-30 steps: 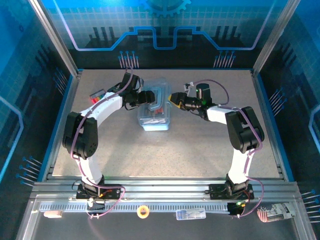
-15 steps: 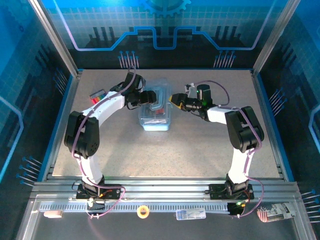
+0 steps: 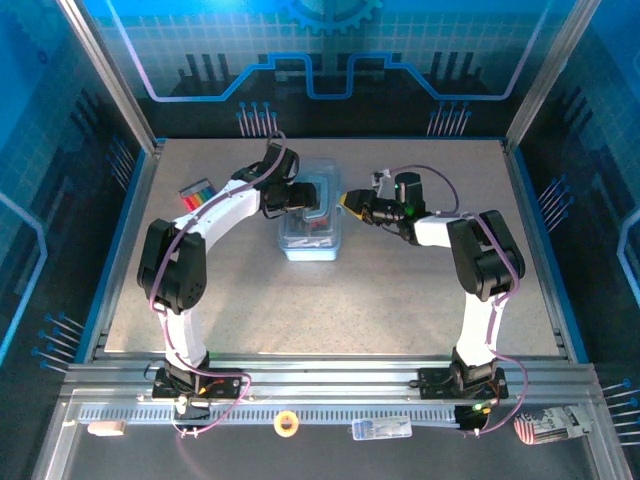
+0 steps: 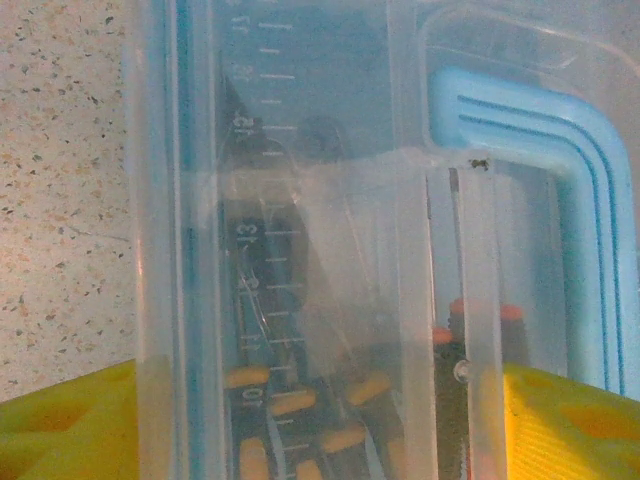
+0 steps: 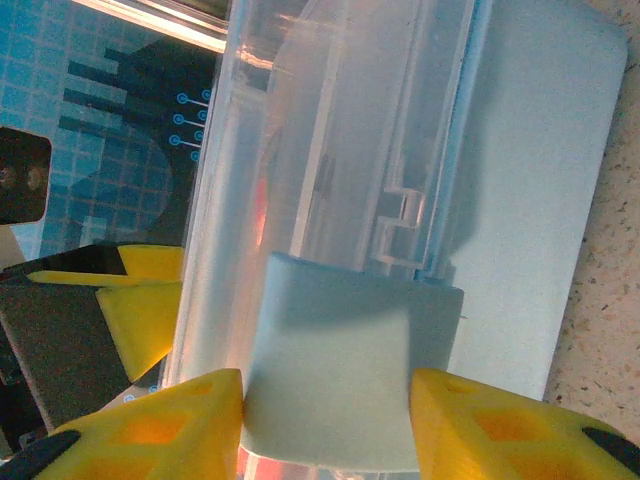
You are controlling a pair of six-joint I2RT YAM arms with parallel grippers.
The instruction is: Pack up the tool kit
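Observation:
A clear plastic tool box [image 3: 310,238] with a blue base sits mid-table. In the left wrist view its lid [image 4: 330,200] carries a blue handle [image 4: 530,130]. Orange-handled tools [image 4: 300,405] and a ruler [image 4: 255,190] show through the lid. My left gripper [image 3: 305,196] [image 4: 320,425] is over the lid from the left. It is closed on part of the box, with one yellow fingertip outside the box's edge and the other by the handle. My right gripper [image 3: 347,200] [image 5: 325,420] is at the box's right side. It is part open at the pale blue latch [image 5: 345,370].
A pack of coloured items [image 3: 196,192] lies at the table's left. On the front rail are a tape roll [image 3: 287,423], a clear packet [image 3: 382,428] and a striped item [image 3: 545,424]. Blue enclosure walls ring the table.
My left gripper has stayed about where it was over the box lid. The right gripper has barely moved.

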